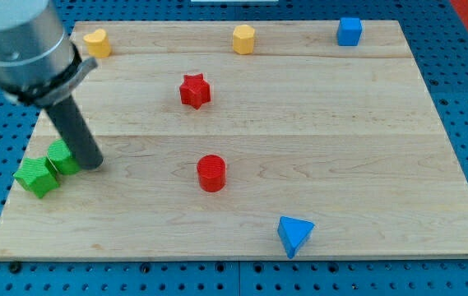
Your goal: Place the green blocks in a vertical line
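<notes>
Two green blocks sit at the board's left edge. A green star-like block (36, 175) lies lower left, and a second green block (62, 156) touches it on its upper right, partly hidden by my rod. My tip (91, 162) rests on the board right against the second green block's right side. The two green blocks form a diagonal pair, not one above the other.
A red star (194, 90) and a red cylinder (211, 173) lie mid-board. A blue triangle (294, 234) lies near the bottom edge. A yellow block (96, 42), a yellow hexagon (243, 39) and a blue cube (349, 31) line the top edge.
</notes>
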